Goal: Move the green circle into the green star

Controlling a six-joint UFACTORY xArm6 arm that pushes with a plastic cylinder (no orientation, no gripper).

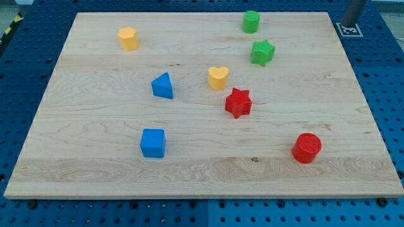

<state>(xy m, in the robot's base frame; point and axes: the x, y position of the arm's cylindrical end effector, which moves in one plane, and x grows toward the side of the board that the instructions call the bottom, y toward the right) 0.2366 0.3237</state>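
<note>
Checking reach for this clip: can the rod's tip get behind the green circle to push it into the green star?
Probably yes. My tip is in view. The green circle is at the board's top edge, and the green star lies just below, nothing between.

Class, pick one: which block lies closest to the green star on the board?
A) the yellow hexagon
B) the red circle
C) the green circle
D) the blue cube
C: the green circle sits just above the green star near the view's top right, with only a small gap of bare board between them; my tip shows.
</note>
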